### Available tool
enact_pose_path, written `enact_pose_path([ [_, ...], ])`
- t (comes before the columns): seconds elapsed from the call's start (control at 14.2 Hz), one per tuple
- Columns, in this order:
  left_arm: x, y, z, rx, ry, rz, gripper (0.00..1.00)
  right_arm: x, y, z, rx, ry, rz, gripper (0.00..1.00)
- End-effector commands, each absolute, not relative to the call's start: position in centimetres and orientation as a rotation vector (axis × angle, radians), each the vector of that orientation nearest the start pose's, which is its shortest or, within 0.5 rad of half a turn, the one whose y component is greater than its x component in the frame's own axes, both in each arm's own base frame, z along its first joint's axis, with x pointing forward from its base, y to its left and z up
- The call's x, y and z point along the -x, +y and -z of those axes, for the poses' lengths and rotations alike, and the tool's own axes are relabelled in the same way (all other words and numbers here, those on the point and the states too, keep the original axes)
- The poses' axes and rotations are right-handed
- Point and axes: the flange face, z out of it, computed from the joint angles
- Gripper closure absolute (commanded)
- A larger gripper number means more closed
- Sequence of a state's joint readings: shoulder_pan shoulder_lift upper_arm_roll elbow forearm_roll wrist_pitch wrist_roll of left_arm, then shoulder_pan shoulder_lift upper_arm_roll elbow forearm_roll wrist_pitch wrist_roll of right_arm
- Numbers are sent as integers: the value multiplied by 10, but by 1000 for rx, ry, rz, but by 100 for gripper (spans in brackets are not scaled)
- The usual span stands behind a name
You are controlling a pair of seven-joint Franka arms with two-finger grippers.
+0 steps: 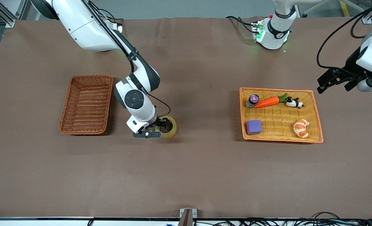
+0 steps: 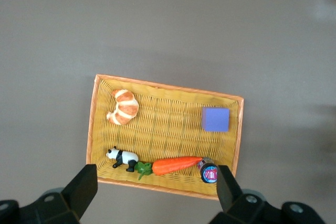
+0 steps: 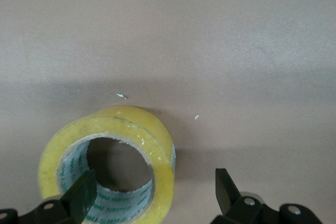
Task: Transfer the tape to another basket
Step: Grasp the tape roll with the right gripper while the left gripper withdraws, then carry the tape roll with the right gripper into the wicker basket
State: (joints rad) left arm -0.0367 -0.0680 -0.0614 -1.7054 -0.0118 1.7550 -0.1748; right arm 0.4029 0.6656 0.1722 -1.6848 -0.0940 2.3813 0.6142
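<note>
Mid-frame, front view: tape (image 1: 170, 128) lies on the bare desk (image 1: 205, 175), in neither container. It sits between the basket (image 1: 87, 103) and the tray (image 1: 280, 90), closer to the basket.

Tape orientation: the ring lies flat on one face, with the hole's axis about upright and the opening facing up. As a round roll it shows no long axis along the desk. The right wrist view shows its greyish core and printed inner wall (image 3: 113, 166).

Right gripper (image 1: 160, 125) is low at the tape with its fingers spread and not clenched. In the right wrist view (image 3: 152, 192) one finger (image 3: 80, 195) stands in the hole and the other (image 3: 227, 188) outside the rim, so they straddle the ring's wall. I cannot tell whether either touches it.

Basket is at the right arm's end of the desk, its long axis running up and down the frame.

Left gripper (image 1: 333, 80) waits in the air at the left arm's end, higher in the frame than the tray. Its fingers are spread wide with nothing between them (image 2: 155, 187).

Tray contents: purple cube (image 1: 254, 126), croissant (image 1: 301, 128), carrot (image 1: 267, 102), panda (image 1: 294, 103), small jar (image 1: 252, 100).
</note>
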Motion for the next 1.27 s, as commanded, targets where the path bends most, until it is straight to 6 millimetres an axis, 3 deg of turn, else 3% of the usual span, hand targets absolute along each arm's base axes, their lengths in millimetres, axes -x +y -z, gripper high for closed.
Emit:
enact_pose_path([
  [0.0,-542,-55,-609,3178,-6,100,0,-582,361,-207,3095,7,46,2],
  [0.07,-541,-54,-608,3178,21,88,1,-581,362,-203,3097,3,43,4],
  [0.14,-541,-54,-608,3179,45,86,0,-581,361,-202,3104,-9,48,15],
  [0.35,-540,-58,-606,3177,55,78,0,-580,360,-198,3129,-56,64,67],
  [0.42,-541,-58,-606,3176,43,78,0,-578,363,-197,3129,-65,68,78],
  [0.64,-541,-62,-606,3171,37,78,0,-579,357,-191,3123,-4,73,100],
  [0.85,-541,-62,-606,3166,28,76,0,-590,340,-204,3123,81,47,100],
  [0.92,-541,-61,-606,3166,25,76,0,-591,328,-223,3155,123,-31,100],
  [1.06,-542,-57,-603,3165,18,70,0,-596,293,-298,3161,216,-100,100],
  [1.2,-542,-55,-604,3161,26,73,0,-592,262,-364,3209,159,-108,100],
])
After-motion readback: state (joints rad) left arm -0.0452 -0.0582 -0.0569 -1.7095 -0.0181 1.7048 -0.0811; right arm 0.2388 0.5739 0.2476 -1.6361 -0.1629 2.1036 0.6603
